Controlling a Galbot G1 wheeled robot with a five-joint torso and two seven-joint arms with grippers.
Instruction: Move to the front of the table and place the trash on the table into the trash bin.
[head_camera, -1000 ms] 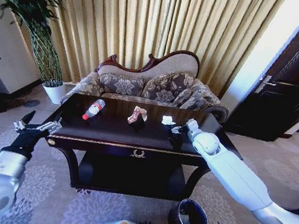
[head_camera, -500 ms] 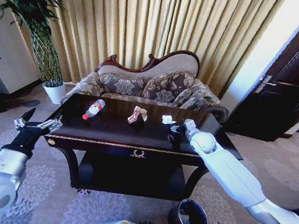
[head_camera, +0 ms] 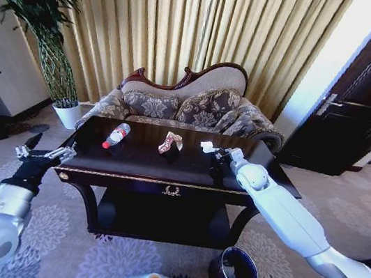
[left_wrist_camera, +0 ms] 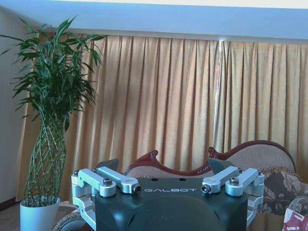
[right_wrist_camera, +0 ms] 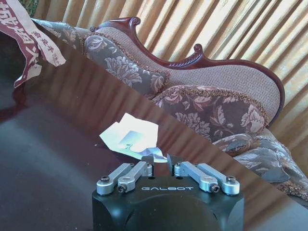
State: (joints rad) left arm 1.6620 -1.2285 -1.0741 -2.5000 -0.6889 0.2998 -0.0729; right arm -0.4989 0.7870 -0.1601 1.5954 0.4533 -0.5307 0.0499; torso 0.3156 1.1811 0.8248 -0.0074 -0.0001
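Observation:
The table (head_camera: 132,166) stands before me, dark and glossy with gold trim. On it lie a clear bottle with a red label (head_camera: 116,135), a crumpled pink-white wrapper (head_camera: 170,142) (right_wrist_camera: 29,38) and a white scrap (head_camera: 207,145) (right_wrist_camera: 130,136). My right gripper (head_camera: 215,154) (right_wrist_camera: 161,160) reaches over the table's right part and is shut on the near edge of the white scrap. Off the table's left front corner, my left gripper (head_camera: 45,154) (left_wrist_camera: 163,166) hovers open and holds nothing. The trash bin (head_camera: 234,270) sits on the carpet below the table's right front leg.
An ornate sofa (head_camera: 191,104) stands right behind the table, with curtains beyond it. A tall plant in a white pot (head_camera: 69,113) is at the back left. A dark door (head_camera: 367,104) is on the right. Patterned carpet surrounds the table.
My right gripper has pushed farther across the table to the white scrap, and the scrap has shifted slightly back and left at its tips. The left arm has barely moved.

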